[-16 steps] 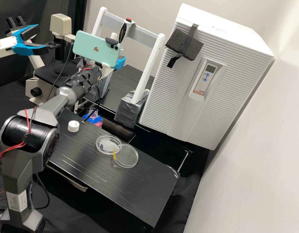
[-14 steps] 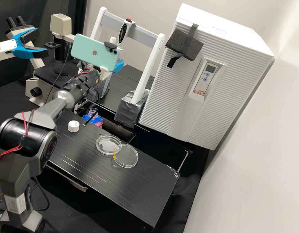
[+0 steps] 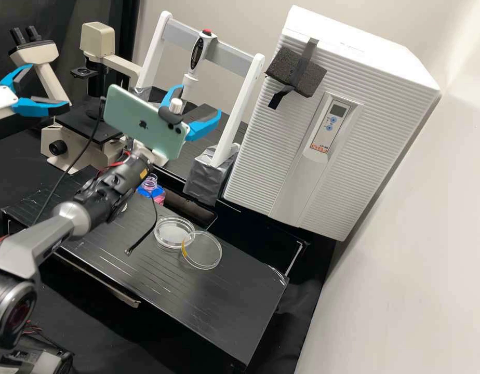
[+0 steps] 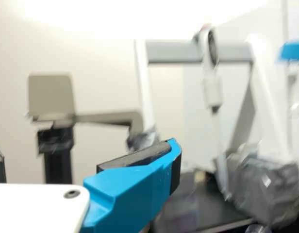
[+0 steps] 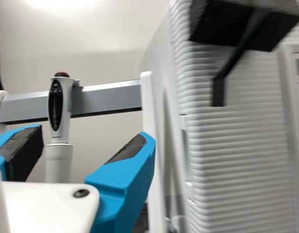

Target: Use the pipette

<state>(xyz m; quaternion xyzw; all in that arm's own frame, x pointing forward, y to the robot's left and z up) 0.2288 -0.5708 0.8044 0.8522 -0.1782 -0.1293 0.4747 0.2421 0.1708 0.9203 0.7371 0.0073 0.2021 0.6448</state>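
Your right gripper (image 3: 196,104) is spread wide, lined up on the pipette (image 3: 200,49) hanging upright from the rack bar (image 3: 229,52) (light, stiff, slick plastic, I'd judge). Take its thick body below the window, squeezing gently.

The pipette (image 3: 199,48) hangs on the rack (image 3: 229,54) just ahead of the right end effector (image 3: 190,111); two dishes (image 3: 173,231) lie on the worktop (image 3: 224,301) below.

You have bright, even room light in the high view: the black bench (image 3: 235,306) carries a faint sheen near its middle, and the white cabinet (image 3: 354,104) shades the wall (image 3: 448,171) beside it. In both wrist views glare burns out part of the wall. The left wrist view smears the pipette (image 4: 211,73) and stand (image 4: 178,52) with blur.
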